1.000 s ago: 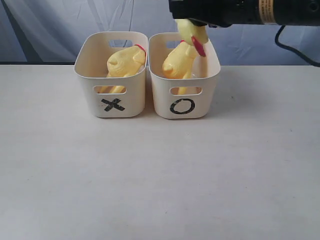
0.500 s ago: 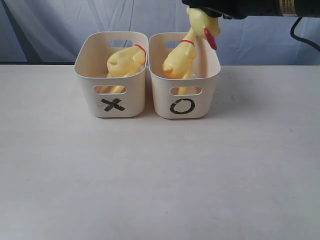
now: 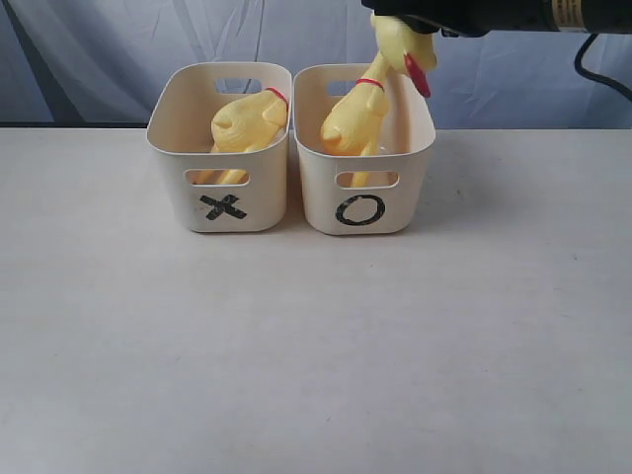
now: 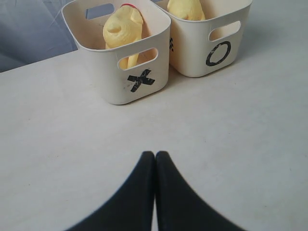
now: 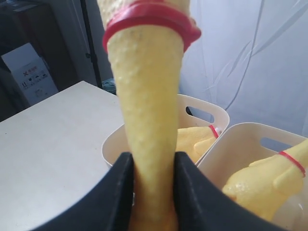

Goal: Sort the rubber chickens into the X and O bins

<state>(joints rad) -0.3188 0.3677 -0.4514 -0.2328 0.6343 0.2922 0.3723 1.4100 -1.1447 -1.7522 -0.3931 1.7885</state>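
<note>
The X bin [image 3: 223,202] stands left of the O bin [image 3: 361,207] at the back of the table, and the two touch. A yellow rubber chicken [image 3: 247,123] lies in the X bin. Another chicken [image 3: 351,123] with a red ring sits in the O bin. My right gripper [image 5: 153,156] is shut on the neck of a third rubber chicken [image 5: 147,91], held above the O bin's far side [image 3: 395,44]. My left gripper [image 4: 155,154] is shut and empty, high over bare table in front of the X bin [image 4: 139,79].
A blue-grey curtain [image 3: 99,59] hangs behind the table's back edge. A black cable [image 3: 592,94] droops at the far right. A cardboard box [image 5: 29,72] stands off the table in the right wrist view. The white table [image 3: 316,346] stretches wide in front of the bins.
A second ago my right arm shifted right and slightly up with the held chicken; it is still moving slowly. The left gripper stays still.
</note>
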